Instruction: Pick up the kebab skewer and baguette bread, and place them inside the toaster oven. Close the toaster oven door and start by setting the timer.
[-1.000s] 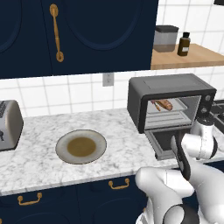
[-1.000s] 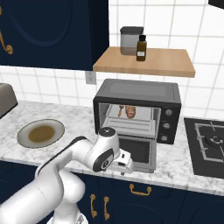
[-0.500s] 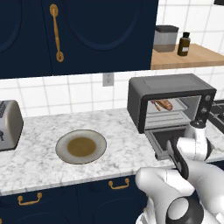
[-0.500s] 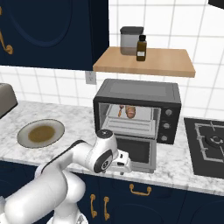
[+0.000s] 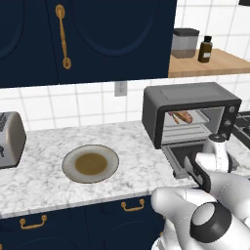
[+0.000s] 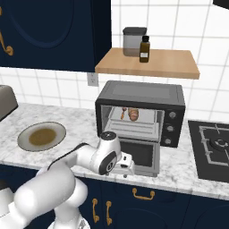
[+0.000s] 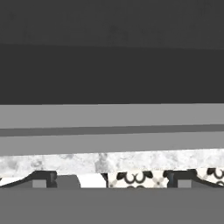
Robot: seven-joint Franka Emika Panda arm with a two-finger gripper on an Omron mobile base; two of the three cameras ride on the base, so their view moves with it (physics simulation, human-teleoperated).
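My gripper [image 7: 111, 179]: jaws spread wide, nothing between them; in the hand view the two dark fingertips [image 7: 41, 178] stand far apart at the bottom. From the right base view my hand sits low at the front of the counter, just beside the lowered door, and my own arm covers the fingers there.
Toaster oven [image 6: 145, 94]: stands at the back of the marble counter [image 5: 44, 178], toward its right end, under the wooden shelf [image 6: 156, 62].
Toaster oven door [image 6: 141, 154]: hangs open, dropped forward toward the counter's front edge; my wrist hides its left part in the right base view and much of it in the left base view.
Baguette bread [image 6: 133, 113]: on the wire rack inside the oven, toward the back.
Kebab skewer [image 6: 123, 113]: just left of the loaf on the same rack; too small to tell whether they touch.
Left base view: the two foods [image 5: 180, 116] blur into one reddish-brown streak.
Hand view: flat dark grey and lighter grey bands very close, a marble strip below them; I cannot tell which oven part each band is.
Plate [image 5: 90, 163]: around the middle of the counter's depth, well apart from the oven; marble lies bare between them.
Silver toaster [image 5: 10, 139]: cut off at the left edge.
Stove [image 6: 212, 143]: right of the oven, cut off.
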